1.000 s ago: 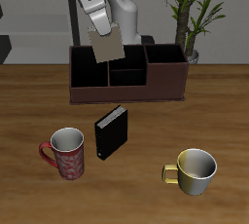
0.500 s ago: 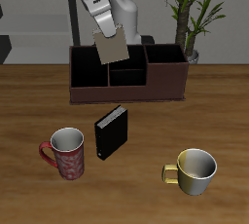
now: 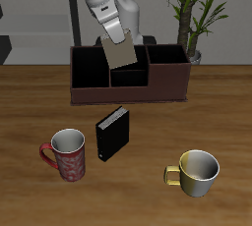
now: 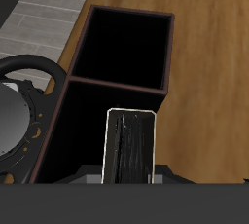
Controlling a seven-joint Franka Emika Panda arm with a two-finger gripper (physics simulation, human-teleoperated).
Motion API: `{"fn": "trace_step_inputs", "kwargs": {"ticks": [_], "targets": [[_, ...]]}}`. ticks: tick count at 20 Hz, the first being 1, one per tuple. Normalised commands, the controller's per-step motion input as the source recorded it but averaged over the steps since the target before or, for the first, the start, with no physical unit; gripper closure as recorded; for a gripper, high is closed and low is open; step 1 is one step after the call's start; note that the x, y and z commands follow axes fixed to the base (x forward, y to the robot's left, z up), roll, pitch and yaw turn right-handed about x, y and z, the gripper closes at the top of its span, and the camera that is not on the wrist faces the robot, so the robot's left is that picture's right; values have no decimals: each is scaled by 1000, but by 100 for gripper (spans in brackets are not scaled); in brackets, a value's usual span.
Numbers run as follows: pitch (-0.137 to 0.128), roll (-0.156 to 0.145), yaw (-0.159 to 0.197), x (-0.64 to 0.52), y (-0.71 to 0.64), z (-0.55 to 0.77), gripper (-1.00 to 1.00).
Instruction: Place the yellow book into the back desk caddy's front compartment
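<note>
Two fingers of the gripper (image 3: 116, 35) clamp the thin tan-grey yellow book (image 3: 121, 52) by its top; we see it hanging upright over the wide reddish-brown back desk caddy (image 3: 128, 87), above the split middle. Its small black-walled front compartment (image 3: 128, 80) sits below. Toward the front edge: black upright book (image 3: 111, 134), red patterned mug (image 3: 65, 154), yellow mug (image 3: 195, 172).

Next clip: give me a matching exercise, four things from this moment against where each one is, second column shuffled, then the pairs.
Things:
1. yellow book
2. black book
3. red mug
4. yellow mug

Places:
A. standing upright on the table in front of the desk caddy
B. held in the hand above the caddy
C. near the front edge, below the potted plant side
D. near the front edge, beside the black book

Pairs: 1-B, 2-A, 3-D, 4-C
</note>
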Motion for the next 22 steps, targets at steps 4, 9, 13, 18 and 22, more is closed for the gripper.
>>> {"fn": "trace_step_inputs", "kwargs": {"ticks": [4, 9, 13, 18, 22], "targets": [[4, -13, -1, 23, 31, -43, 100], [2, -10, -8, -15, -57, -75, 100], [2, -1, 10, -3, -18, -102, 100], [0, 12, 4, 7, 56, -80, 100], [4, 5, -4, 8, 18, -23, 100]]}}
